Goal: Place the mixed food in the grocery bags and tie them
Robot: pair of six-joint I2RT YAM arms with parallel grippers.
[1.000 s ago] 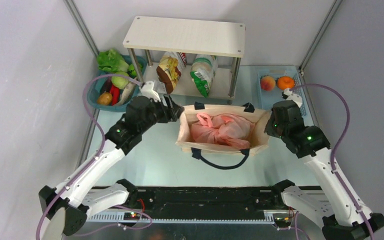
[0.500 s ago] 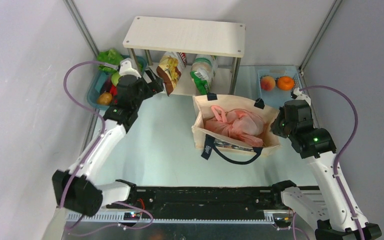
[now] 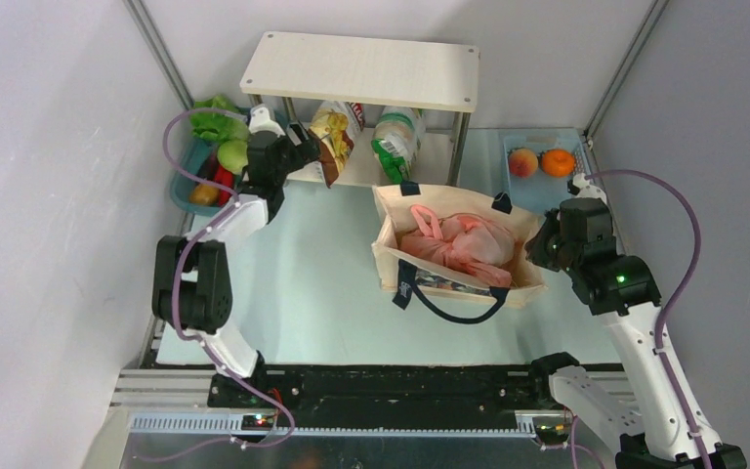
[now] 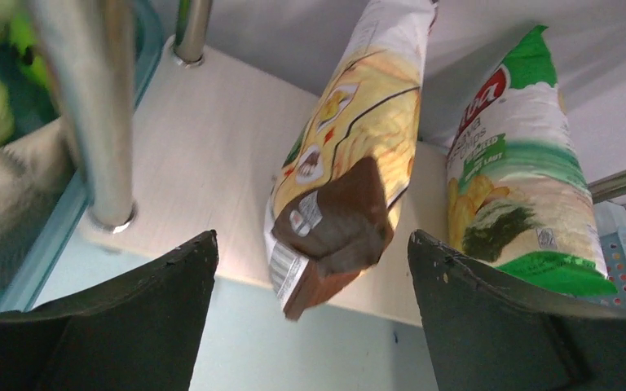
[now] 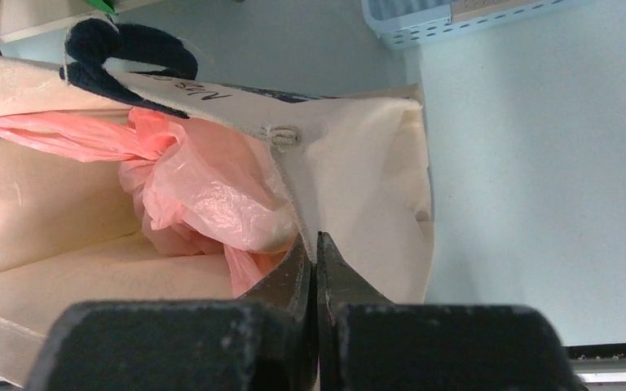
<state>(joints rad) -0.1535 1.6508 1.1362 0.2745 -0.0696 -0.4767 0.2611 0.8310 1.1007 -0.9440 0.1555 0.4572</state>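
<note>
Shelf (image 3: 361,70): stood at the far side of the table. Two packets leaned upright on its lower board (image 4: 204,155).
Tote (image 3: 387,256): sat open-mouthed in front of the shelf's right end, navy handle (image 5: 126,45) flopped over the rim.
Pink bag (image 3: 464,244): lay inside the tote with its top gathered into loops. I could not tell how tight the knot was.
Crisp packet (image 4: 350,163): the brown-and-yellow one leaned on the board, with its bottom seam hanging just past the front edge.
Green packet (image 4: 522,179): stood just beside it, close to my inner finger.
Shelf leg (image 4: 90,106): stood near my outer finger.
Left gripper (image 4: 311,244): fingers were spread wide and empty, straddling the crisp packet's lower end without touching it.
Right gripper (image 5: 316,244): fingers were clenched on the tote's canvas rim, holding the mouth up.
Step, as I judged it: taking the crisp packet off the shelf for the tote.
How I meant to do it: ease forward until the packet's lower body sat deep between the pads, then close gently, since the puffed foil would likely squash and slide. I would then draw straight back, low, to clear the shelf top.
Watch: the inner finger could snag the green packet and the outer one could knock the leg. The right hold should not slacken, or the tote mouth could sag.
</note>
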